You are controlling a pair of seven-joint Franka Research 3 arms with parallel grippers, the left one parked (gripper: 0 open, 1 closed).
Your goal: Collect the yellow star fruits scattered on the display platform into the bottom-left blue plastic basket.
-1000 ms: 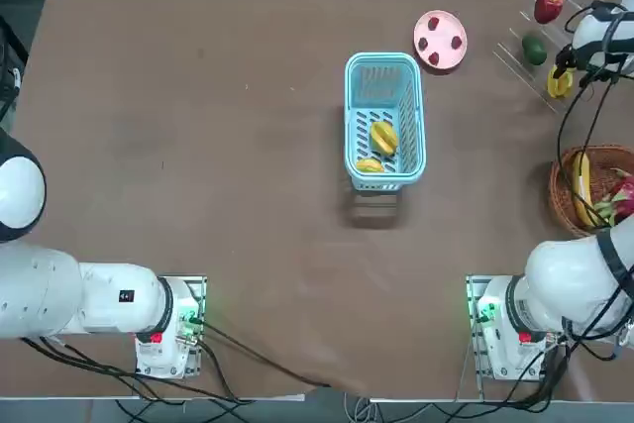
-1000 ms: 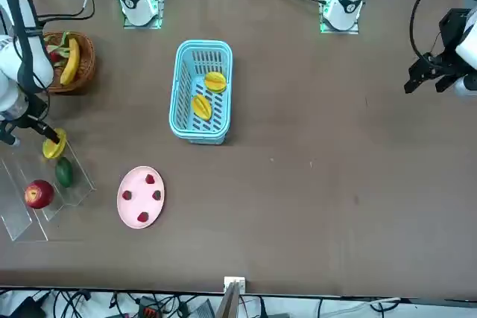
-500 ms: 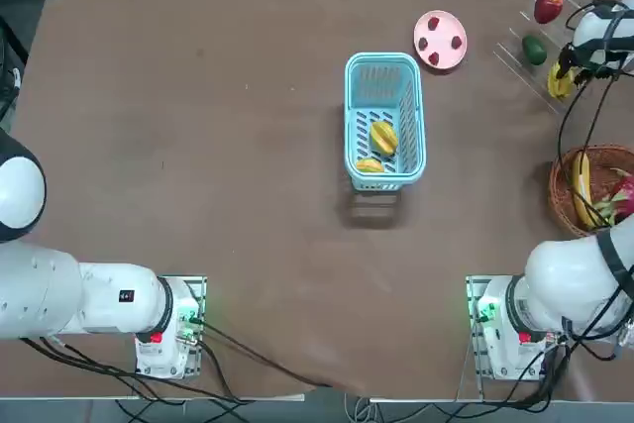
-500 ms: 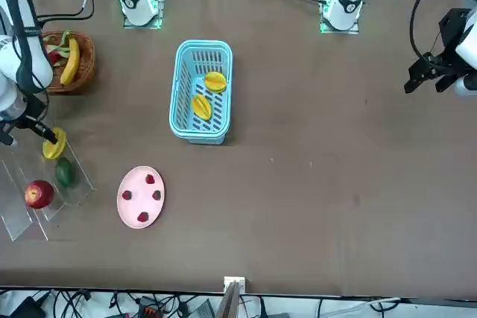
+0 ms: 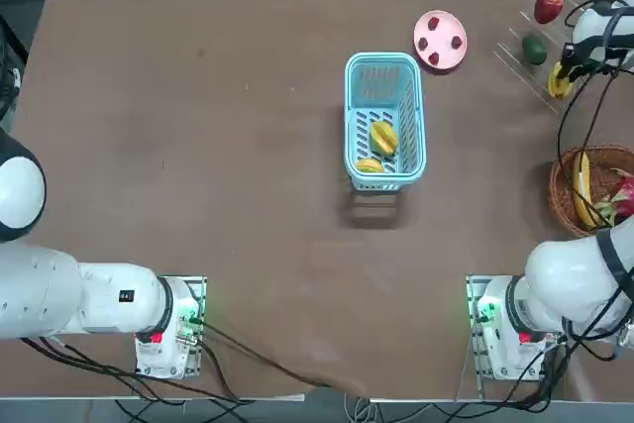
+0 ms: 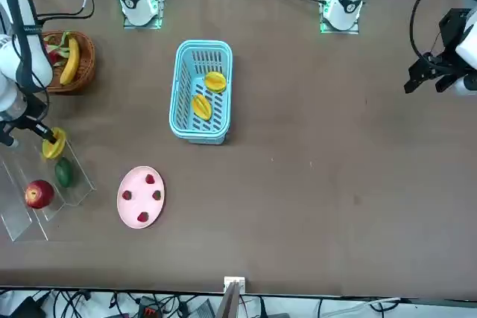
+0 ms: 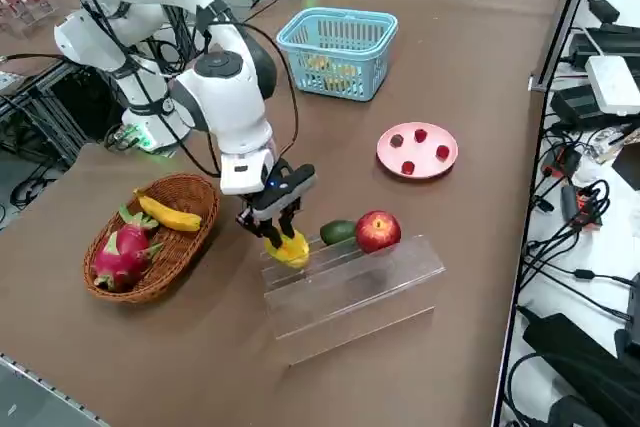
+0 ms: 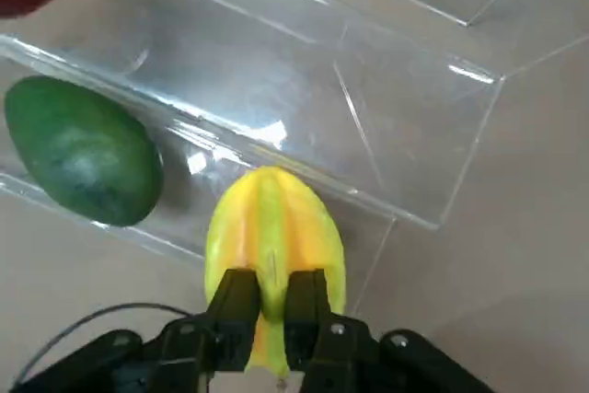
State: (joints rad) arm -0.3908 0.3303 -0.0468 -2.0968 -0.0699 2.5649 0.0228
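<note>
We saw a clear, glossy acrylic rack (image 8: 386,89), a waxy ridged star fruit (image 8: 274,236), and a matt brown tabletop (image 5: 198,146).

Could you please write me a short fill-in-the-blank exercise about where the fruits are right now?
1. The blue plastic basket already holds ___ star fruits.
2. The right gripper is shut on a star fruit at the clear ___.
3. Next to that star fruit lies a ___ fruit.
4. The banana lies in the ___ basket.

Missing words: two; display platform; green; wicker

Star fruit (image 8: 274,236) yellow, green-ridged — basket (image 5: 384,71) light blue, plate (image 5: 440,39) pink.
</note>
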